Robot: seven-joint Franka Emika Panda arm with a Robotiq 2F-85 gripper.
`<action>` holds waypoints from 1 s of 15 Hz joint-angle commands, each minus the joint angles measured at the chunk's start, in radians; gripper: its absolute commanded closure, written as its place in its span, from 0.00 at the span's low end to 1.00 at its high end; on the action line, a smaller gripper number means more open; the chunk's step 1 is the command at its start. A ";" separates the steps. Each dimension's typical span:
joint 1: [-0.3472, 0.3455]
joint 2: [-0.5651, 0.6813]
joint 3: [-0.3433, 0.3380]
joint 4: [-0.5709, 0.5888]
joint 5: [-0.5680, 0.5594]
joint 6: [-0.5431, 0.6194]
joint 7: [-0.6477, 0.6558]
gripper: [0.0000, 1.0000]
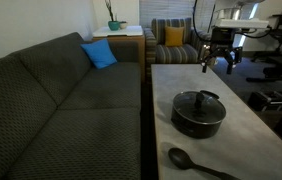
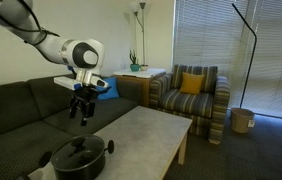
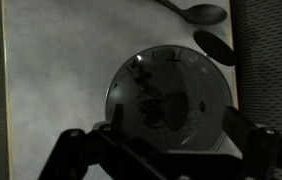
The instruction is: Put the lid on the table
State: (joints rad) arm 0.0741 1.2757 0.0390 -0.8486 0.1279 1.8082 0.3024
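Overhead, the tool [image 1: 218, 67] hangs empty, jaws apart, above the round clear glass lid [image 1: 198, 101], which sits on the black round pot [image 1: 198, 122] on the grey stone-like desk [image 1: 251, 135]. The lid is likely rigid, slippery and breakable, so its dark knob [image 1: 209, 95] looks the safest hold.

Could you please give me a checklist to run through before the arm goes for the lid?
1. Lid seated on the pot: ok.
2. Gripper open and empty: ok.
3. Gripper lowered to the lid: not ok, it hangs above.
4. Bare table space beside the pot: ok.
5. Spoon apart from the pot: ok.
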 commanded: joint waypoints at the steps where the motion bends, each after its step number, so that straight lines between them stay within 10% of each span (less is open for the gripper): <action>1: -0.002 0.006 0.002 0.007 0.002 -0.002 -0.002 0.00; 15: -0.012 0.163 -0.007 0.202 -0.004 -0.074 -0.005 0.00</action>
State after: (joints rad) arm 0.0682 1.3793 0.0347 -0.7448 0.1280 1.7849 0.3103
